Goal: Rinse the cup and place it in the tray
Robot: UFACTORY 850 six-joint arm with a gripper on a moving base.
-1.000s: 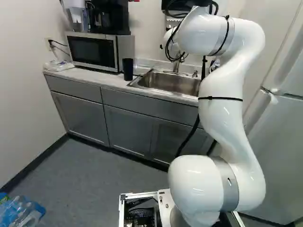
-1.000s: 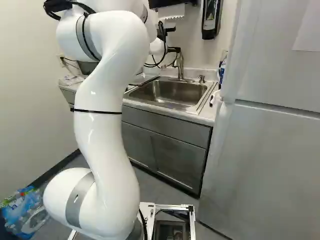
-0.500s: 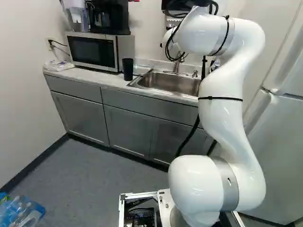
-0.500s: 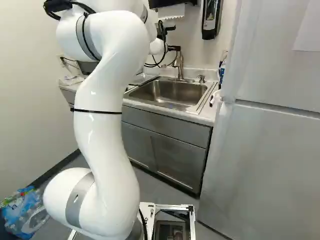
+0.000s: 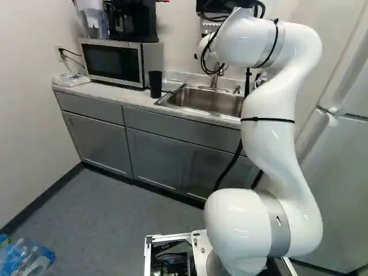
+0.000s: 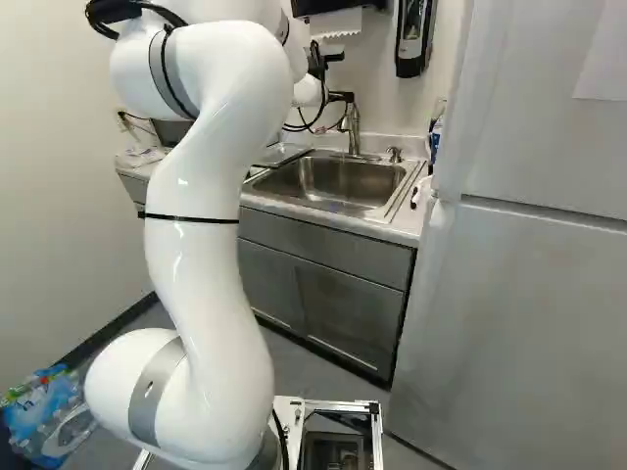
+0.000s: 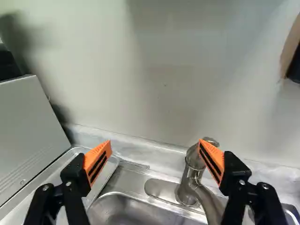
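Observation:
The black cup [image 5: 155,84] stands upright on the counter in the left base view, between the microwave and the sink [image 5: 210,102]. In the right base view my gripper [image 6: 336,76] is up by the faucet [image 6: 354,127], above the sink's back edge. Seen from the wrist, the gripper [image 7: 154,157] has its orange-padded fingers wide apart with nothing held between them. The faucet [image 7: 187,180] rises near one finger; contact cannot be told. A shallow metal tray [image 7: 107,176] lies beside the sink, by the other finger. The cup is outside the wrist view.
The microwave [image 5: 112,62] stands left of the cup, with a black appliance [image 5: 132,22] on top. A wall lies behind the sink. The fridge [image 6: 529,294] is right of the counter. A soap dispenser [image 6: 413,37] hangs on the wall. Wrapped bottles [image 5: 24,257] lie on the floor.

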